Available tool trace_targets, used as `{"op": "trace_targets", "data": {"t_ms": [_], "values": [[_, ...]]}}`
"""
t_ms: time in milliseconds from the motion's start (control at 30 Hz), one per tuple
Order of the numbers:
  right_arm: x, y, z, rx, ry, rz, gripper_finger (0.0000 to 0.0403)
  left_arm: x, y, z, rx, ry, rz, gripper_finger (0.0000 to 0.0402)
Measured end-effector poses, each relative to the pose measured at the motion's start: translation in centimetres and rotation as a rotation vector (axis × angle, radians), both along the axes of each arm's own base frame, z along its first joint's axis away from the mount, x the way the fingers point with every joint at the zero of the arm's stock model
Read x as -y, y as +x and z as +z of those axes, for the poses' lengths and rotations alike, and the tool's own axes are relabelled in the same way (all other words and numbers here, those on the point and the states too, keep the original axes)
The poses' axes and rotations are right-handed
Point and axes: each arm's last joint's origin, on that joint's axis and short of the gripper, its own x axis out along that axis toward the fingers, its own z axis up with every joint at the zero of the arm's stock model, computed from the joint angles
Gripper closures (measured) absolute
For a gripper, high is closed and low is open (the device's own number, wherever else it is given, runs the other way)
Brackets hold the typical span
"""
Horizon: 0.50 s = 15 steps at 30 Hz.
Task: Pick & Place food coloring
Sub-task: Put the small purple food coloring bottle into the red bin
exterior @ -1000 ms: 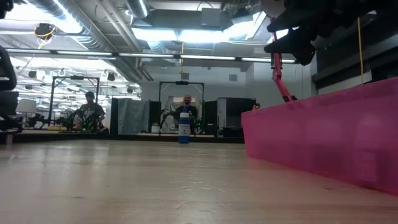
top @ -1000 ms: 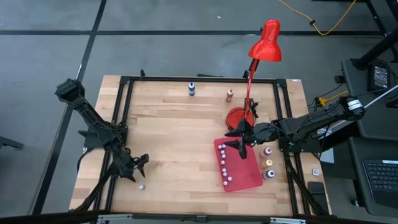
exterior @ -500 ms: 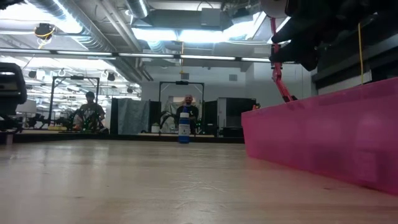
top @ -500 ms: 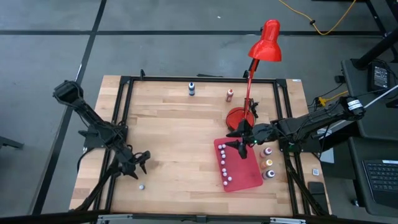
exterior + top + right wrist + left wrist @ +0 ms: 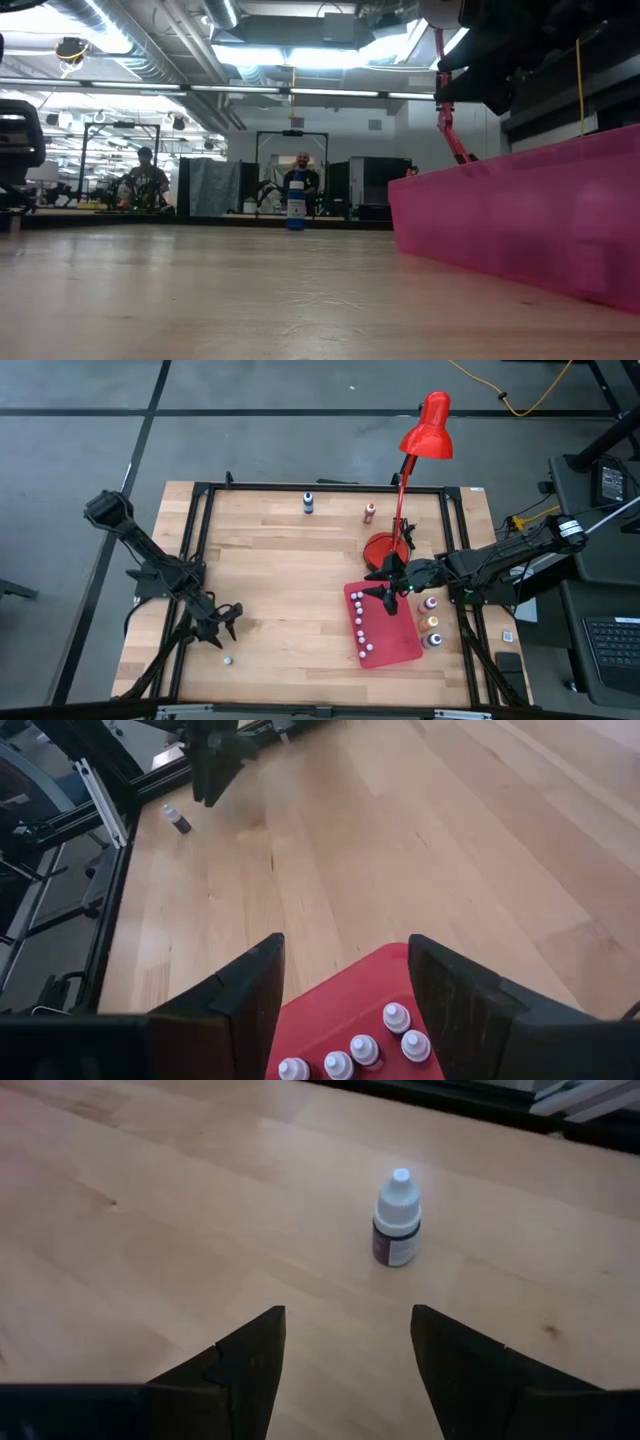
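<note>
The food coloring is a set of tiny bottles. Several whitish ones stand on the flat red mat. Three coloured ones stand right of the mat, and a blue one and a red one stand near the far edge. One purple bottle with a white cap stands upright, alone, near the table's near left corner. My left gripper hovers open just short of it, and the bottle lies ahead of the fingers. My right gripper is open above the mat's far part.
The red desk lamp's round base sits just beyond the mat, its stem rising beside my right gripper. A black frame borders the table. Bare wood lies between the two arms. In the low view the mat's edge fills the right side.
My left gripper has shifted slightly toward the table's far right, staying open near the lone purple bottle. My right gripper has come down a little over the mat. No bottle has moved.
</note>
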Motion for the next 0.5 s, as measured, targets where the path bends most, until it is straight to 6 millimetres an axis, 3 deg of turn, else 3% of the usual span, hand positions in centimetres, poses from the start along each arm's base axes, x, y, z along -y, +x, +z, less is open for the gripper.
{"op": "trace_targets", "data": {"t_ms": [500], "values": [[0.0, 0.0, 0.0, -0.002, 0.021, -0.012, 0.0189, 0.9, 0.6, -1.5, -0.059, -0.005, -0.044, 0.0189]]}}
